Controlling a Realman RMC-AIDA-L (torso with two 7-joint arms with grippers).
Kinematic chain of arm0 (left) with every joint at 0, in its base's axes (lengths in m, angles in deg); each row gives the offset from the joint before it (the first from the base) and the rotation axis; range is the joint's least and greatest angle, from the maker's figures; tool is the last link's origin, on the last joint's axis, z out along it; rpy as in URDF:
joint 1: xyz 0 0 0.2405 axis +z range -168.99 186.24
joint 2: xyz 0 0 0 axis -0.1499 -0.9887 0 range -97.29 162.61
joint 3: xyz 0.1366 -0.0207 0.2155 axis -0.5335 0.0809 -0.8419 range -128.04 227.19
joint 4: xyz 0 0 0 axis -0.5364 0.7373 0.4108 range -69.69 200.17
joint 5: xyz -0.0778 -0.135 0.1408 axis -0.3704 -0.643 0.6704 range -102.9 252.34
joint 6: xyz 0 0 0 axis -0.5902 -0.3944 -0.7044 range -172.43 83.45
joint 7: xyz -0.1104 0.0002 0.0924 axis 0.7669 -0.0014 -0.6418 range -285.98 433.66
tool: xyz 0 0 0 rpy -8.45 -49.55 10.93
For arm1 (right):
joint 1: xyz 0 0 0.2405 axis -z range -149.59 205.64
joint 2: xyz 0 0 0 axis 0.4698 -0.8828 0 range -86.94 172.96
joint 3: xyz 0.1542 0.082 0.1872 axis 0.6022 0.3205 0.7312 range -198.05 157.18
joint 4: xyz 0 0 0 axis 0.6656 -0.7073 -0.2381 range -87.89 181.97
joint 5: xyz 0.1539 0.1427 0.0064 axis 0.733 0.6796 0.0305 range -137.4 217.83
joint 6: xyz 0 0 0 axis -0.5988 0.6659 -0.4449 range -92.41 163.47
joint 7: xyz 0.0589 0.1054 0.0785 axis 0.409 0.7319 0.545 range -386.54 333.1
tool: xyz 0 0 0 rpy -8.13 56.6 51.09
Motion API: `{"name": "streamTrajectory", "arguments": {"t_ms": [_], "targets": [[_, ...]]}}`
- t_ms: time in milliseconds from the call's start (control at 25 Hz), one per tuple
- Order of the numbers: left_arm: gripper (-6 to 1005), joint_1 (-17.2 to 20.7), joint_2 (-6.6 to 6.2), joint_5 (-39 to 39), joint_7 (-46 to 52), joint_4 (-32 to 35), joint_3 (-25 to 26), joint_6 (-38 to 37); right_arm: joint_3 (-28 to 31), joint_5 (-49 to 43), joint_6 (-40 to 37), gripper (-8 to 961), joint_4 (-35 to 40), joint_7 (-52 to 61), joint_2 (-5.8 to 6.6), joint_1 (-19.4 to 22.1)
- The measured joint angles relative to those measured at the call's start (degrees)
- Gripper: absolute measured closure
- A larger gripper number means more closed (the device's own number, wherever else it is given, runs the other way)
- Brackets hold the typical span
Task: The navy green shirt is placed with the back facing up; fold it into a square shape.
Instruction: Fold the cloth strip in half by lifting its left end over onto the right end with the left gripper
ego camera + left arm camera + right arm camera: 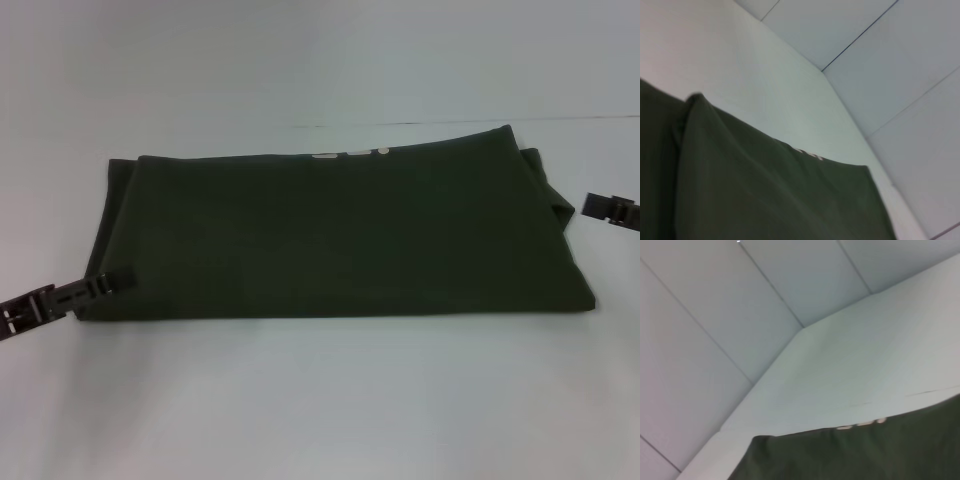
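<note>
The left gripper (112, 282) sits at the near left corner of the navy green shirt (340, 235), its tips touching the cloth's edge there; it is wide open and does not have hold of the fabric. The shirt lies flat on the white worktop (320, 410) as 1 wide folded band, long side running left to right, with its near edge well back from the worktop's near edge. The plain dark side faces up. On the right, the right gripper (590, 206) hovers just beside the shirt's right edge, a sliver of worktop between them, and its opening cannot be told. Along the far fold, a few cream letter marks (350, 154) peek out. There is 1 shirt and there are 2 grippers. Beyond the shirt, the worktop's far edge meets a pale panelled wall (880, 30).
</note>
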State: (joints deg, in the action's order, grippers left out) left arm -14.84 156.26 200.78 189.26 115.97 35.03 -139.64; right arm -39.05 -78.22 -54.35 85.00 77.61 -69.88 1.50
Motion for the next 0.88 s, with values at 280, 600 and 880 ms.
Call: {"name": "streamTrajectory", "arguments": {"t_ms": [280,600,880], "targets": [[115,-0.7,-0.8,-0.3,8.3,-2.4,0.1,0.7,0.0,-0.1,0.0,24,0.4,0.7,-0.18,-2.2],[114,-2.3,-1.64,4.5,15.9,-4.1,-0.5,7.9,-0.7,-0.2,1.0,31,0.1,1.4,-0.13,-5.0],[114,-3.1,-1.79,7.3,18.6,-6.1,-1.4,10.9,-0.9,-0.2,2.3,36,0.1,1.4,0.03,-6.4]]}}
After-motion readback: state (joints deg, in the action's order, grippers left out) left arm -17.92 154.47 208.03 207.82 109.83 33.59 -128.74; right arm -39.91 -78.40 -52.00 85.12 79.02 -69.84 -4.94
